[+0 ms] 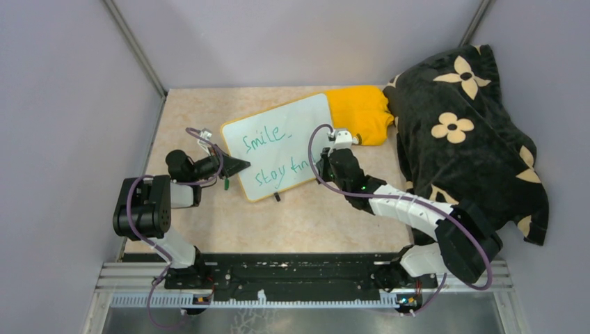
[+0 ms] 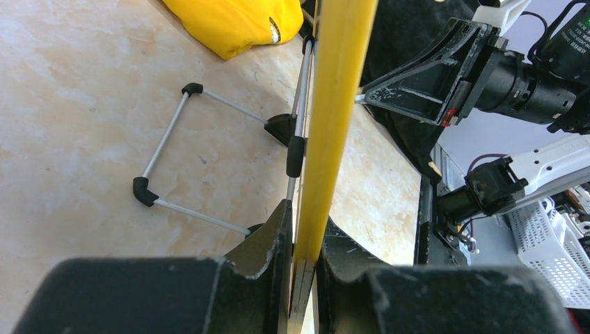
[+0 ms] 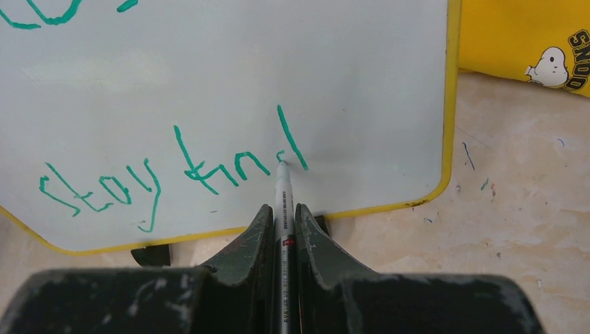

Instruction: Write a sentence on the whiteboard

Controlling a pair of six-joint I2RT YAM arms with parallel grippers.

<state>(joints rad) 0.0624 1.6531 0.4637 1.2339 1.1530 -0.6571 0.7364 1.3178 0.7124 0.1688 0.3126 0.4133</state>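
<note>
Right fingers [image 3: 250,240] are clenched on a marker [image 3: 282,191], with its tip touching the whiteboard [image 3: 362,62] at the last letter of the sentence [image 3: 174,174]. Left fingers [image 2: 268,243] pinch the board's yellow left edge. The board sits mid-tabletop [image 1: 313,223], propped on a wire stand [image 2: 174,153] I think. Its long axis slants up to the right in the top view. A yellow cloth [image 1: 358,111] lies just beside the far right corner, and there's bare tabletop along the near edge.

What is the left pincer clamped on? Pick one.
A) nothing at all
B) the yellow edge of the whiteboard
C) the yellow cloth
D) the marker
B: the left wrist view shows the left pincer shut on the yellow edge of the whiteboard, while the marker sits in the right pincer.
</note>
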